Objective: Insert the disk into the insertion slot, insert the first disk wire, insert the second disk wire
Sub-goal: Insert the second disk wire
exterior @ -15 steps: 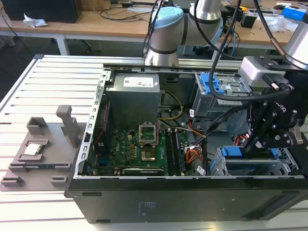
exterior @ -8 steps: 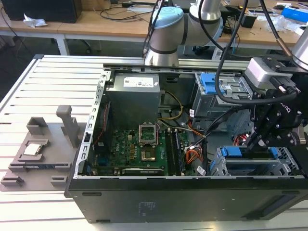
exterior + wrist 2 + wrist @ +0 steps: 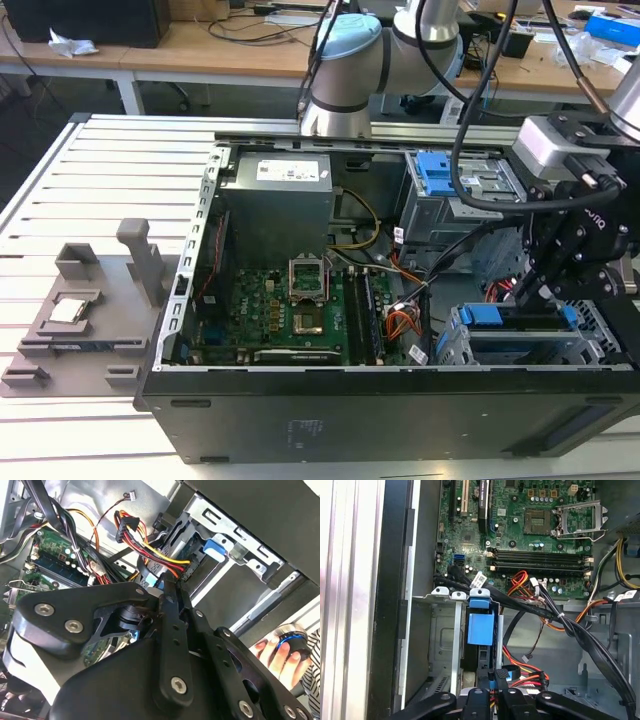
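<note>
Gripper (image 3: 535, 285) at disk (image 3: 520, 325) standing on edge in insertion slot (image 3: 600, 345)

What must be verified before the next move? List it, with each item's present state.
1. Blue-framed flat rectangular hard disk standing on edge inside the silver perforated sheet-metal bay: ok.
2. Black pincer down at the bay's wire end: ok.
3. Red, yellow and black wire bundle reaching the disk's rear: ok; fully plugged in: cannot tell.
4. Person's hand outside the computer case, apart from the pincer: ok.
</note>
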Controlling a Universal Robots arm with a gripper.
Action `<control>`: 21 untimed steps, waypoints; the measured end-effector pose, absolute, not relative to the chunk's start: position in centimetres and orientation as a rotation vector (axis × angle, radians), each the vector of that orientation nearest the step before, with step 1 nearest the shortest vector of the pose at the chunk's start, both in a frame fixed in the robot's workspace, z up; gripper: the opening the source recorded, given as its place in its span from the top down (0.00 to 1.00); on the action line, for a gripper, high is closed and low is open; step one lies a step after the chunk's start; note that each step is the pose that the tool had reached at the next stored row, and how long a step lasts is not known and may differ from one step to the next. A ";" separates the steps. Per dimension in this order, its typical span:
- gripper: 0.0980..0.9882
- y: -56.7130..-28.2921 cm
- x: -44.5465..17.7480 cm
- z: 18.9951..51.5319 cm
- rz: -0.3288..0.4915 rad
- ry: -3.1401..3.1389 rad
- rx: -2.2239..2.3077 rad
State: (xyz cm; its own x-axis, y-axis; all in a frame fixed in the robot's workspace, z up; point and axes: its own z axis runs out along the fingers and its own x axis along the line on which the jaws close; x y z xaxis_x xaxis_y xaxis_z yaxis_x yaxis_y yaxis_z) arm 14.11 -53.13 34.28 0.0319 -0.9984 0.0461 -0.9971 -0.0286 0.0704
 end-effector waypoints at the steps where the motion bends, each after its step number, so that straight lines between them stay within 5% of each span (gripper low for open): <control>1: 0.92 -53.1 14.2 34.2 -0.026 -2.130 2.195; 21: 0.92 -53.4 14.2 33.7 -0.029 -2.130 2.196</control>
